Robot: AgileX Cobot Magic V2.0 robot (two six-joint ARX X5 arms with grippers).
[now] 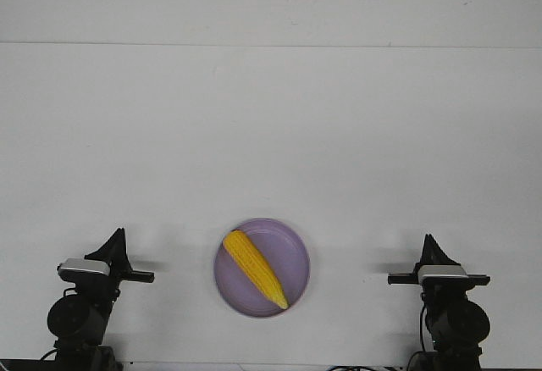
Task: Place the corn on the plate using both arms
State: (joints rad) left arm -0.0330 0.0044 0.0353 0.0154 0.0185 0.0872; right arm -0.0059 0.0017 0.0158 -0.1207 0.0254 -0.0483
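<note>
Bright, even light; soft faint shadows

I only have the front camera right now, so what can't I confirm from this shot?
- Arm bases: cut off by the bottom edge.
- Plate surface beneath the corn: hidden by it.

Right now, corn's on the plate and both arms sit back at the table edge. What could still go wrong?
1. The corn lies diagonally on the lavender plate, its pointed tip close to the rim; a nudge might roll it off.
2. The plate sits between the left gripper and right gripper; an inward sweep by either could knock it.
3. Both grippers look shut from the front view, so don't assume open.
</note>
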